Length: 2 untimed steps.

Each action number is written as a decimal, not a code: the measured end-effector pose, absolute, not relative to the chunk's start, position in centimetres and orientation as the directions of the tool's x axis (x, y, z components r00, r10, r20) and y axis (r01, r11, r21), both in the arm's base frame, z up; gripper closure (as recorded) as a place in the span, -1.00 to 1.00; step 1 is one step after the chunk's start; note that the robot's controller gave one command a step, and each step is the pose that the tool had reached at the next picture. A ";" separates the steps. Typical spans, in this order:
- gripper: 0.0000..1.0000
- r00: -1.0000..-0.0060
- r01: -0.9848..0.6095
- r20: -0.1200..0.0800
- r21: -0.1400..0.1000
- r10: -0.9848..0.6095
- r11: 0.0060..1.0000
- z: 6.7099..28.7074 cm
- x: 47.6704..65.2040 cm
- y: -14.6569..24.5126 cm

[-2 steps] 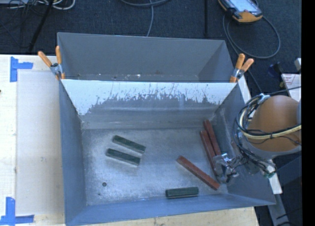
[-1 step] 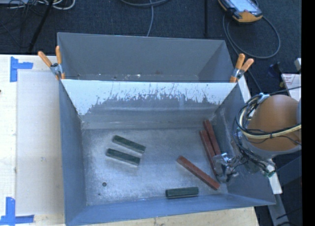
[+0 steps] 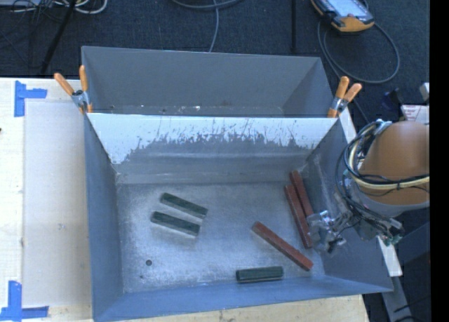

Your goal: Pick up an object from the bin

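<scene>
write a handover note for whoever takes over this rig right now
End effector: low at the right side of the grey metal bin, next to the lower ends of the two reddish-brown flat bars lying along the right wall. Its grip state can't be made out.
Other things: a third reddish-brown flat bar lies diagonally on the floor just left of it; one dark green rectangular block is near the front wall, and two more dark green blocks lie side by side at the left.
Done: nothing lifted; every piece lies in the bin.
Left: grasp one piece and lift it out.
</scene>
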<state>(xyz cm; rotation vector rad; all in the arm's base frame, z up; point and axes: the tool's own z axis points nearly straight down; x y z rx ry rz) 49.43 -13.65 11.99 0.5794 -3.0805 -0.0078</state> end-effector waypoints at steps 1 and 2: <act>-1.00 -0.829 -0.560 -0.011 -0.006 -0.560 0.829 7.3 47.6 -13.3; -1.00 -0.828 -0.560 -0.013 -0.007 -0.560 0.828 7.5 47.7 -13.3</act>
